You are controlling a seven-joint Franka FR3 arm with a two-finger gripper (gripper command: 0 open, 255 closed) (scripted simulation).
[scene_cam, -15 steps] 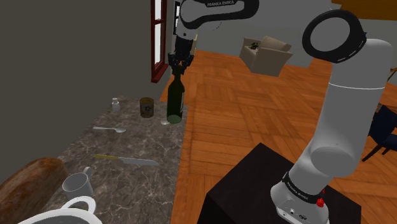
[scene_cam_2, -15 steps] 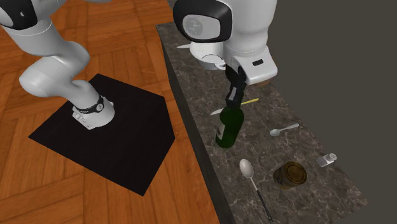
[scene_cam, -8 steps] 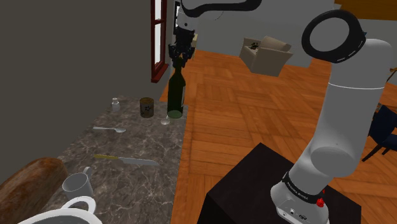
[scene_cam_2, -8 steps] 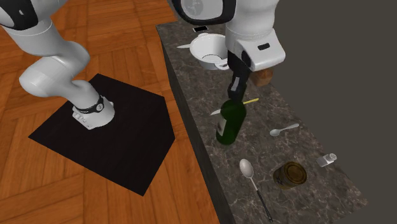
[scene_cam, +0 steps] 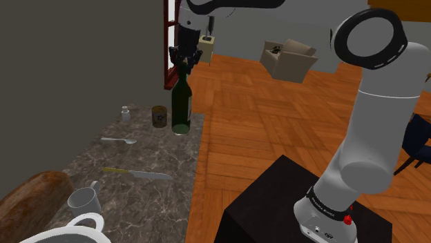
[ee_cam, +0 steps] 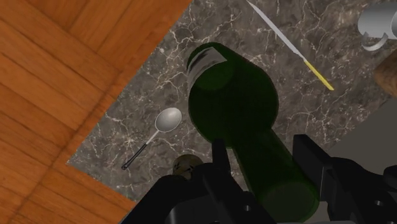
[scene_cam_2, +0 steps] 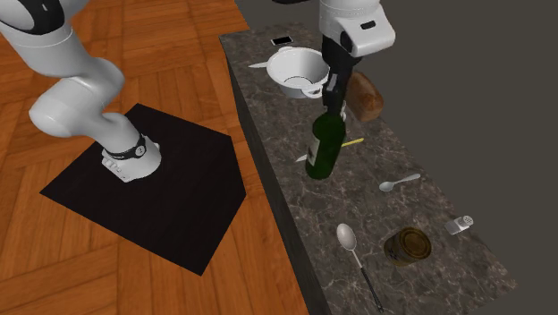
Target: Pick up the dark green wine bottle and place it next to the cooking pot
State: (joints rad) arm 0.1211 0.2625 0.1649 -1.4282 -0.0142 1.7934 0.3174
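- The gripper [scene_cam: 182, 65] has its jaws clamped on the neck of the dark green wine bottle [scene_cam_2: 325, 148], same as a second ago.
- Since then the bottle has risen, seemingly clear of the counter [scene_cam_2: 429, 268], and drifted away from the spoon [scene_cam_2: 347, 237] toward the white cooking pot [scene_cam_2: 279, 82].
- It hangs slightly tilted, short of the pot, so the carry isn't finished.
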